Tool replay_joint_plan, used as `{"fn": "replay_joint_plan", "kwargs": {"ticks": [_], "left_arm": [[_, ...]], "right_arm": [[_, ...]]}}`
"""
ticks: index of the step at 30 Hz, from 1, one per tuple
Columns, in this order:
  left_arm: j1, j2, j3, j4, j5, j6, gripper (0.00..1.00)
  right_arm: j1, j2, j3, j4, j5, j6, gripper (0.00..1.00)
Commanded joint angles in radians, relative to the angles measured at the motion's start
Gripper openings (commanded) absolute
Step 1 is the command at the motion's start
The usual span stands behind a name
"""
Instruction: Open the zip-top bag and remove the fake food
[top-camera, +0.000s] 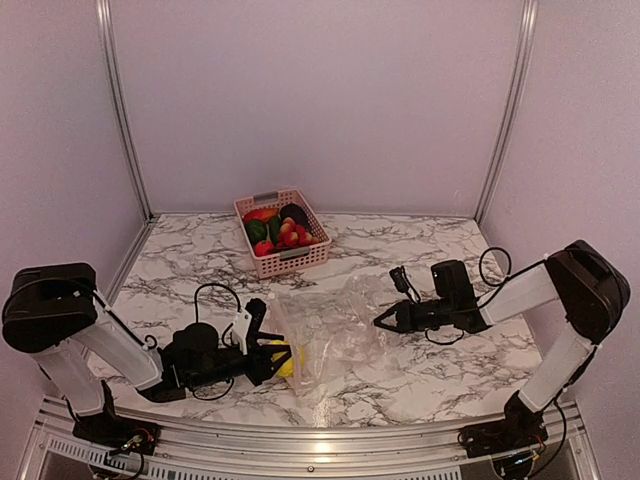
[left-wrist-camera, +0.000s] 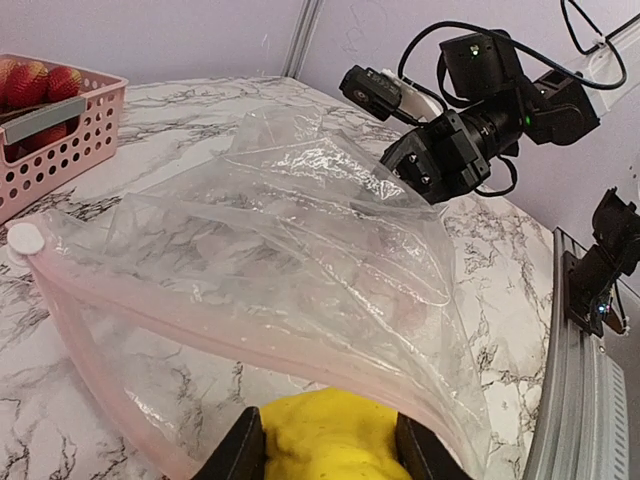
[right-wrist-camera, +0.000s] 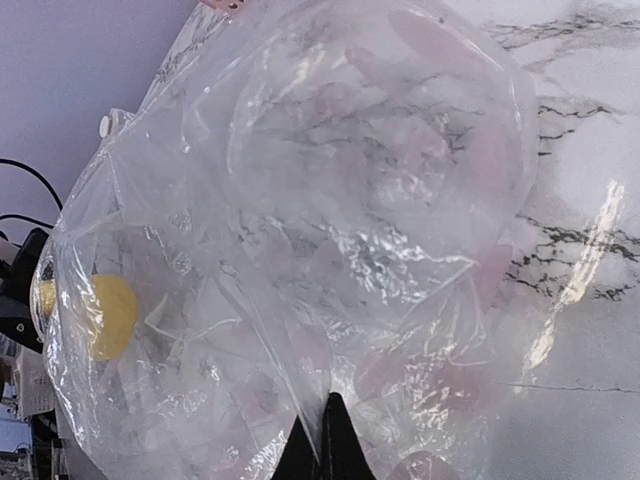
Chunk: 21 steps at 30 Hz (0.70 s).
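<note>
My left gripper (left-wrist-camera: 328, 455) clamps the yellow fruit (right-wrist-camera: 112, 315) at the open bag's (top-camera: 335, 335) mouth, while my right gripper (top-camera: 379, 321) pinches its far end. The other food sits in the basket (top-camera: 292, 262) — only this piece seems left.

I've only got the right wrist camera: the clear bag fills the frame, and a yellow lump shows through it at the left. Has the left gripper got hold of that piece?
Observer: Yes. In the left wrist view the left gripper is closed on the yellow lumpy fruit, one finger on each side.
Operator: Is the bag's mouth open there?
Observer: It looks so. The pinkish zip strip of the zip-top bag parts into two lines just above the fruit.
Operator: Where is the rest of the food?
Observer: The top view shows the other toy food in the pink basket at the back of the table, beyond the bag.
</note>
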Motion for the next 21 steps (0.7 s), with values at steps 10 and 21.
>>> {"fn": "replay_joint_plan", "kwargs": {"ticks": [10,21], "left_arm": [[0.263,-0.364,-0.053,-0.172,0.040,-0.221,0.40],[0.566,-0.370,0.361,-0.674,0.187,-0.109,0.39]], "right_arm": [[-0.103,-0.087,-0.067,0.060,-0.069,-0.026,0.00],[-0.107,-0.095,-0.070,0.048,-0.075,-0.052,0.00]]}}
